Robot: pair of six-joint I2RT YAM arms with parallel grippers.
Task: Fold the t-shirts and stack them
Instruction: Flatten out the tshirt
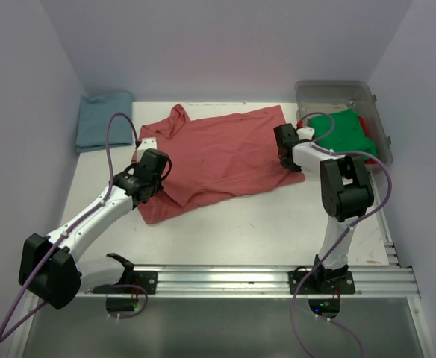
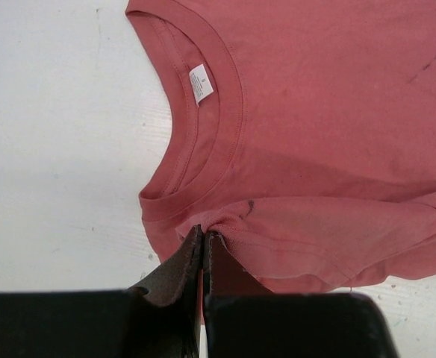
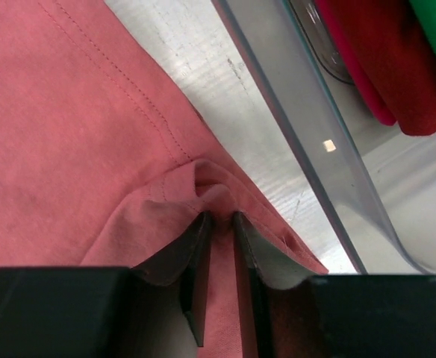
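A salmon-red t-shirt (image 1: 225, 153) lies spread across the middle of the table, its collar and white neck tag (image 2: 200, 82) toward the left. My left gripper (image 1: 157, 155) is shut on a bunched bit of its shoulder just below the collar (image 2: 203, 233). At the shirt's other end, my right gripper (image 1: 284, 153) is slightly open around a raised fold of the hem (image 3: 219, 216), close to the bin. A dusty teal-blue t-shirt (image 1: 104, 119) sits folded at the back left corner. A bright green t-shirt (image 1: 345, 130) and a red t-shirt (image 3: 382, 60) lie in the bin.
The clear plastic bin (image 1: 334, 89) stands at the back right, its near wall (image 3: 315, 134) right beside my right gripper. Grey walls close in the table on the left, back and right. A metal rail (image 1: 278, 280) runs along the near edge.
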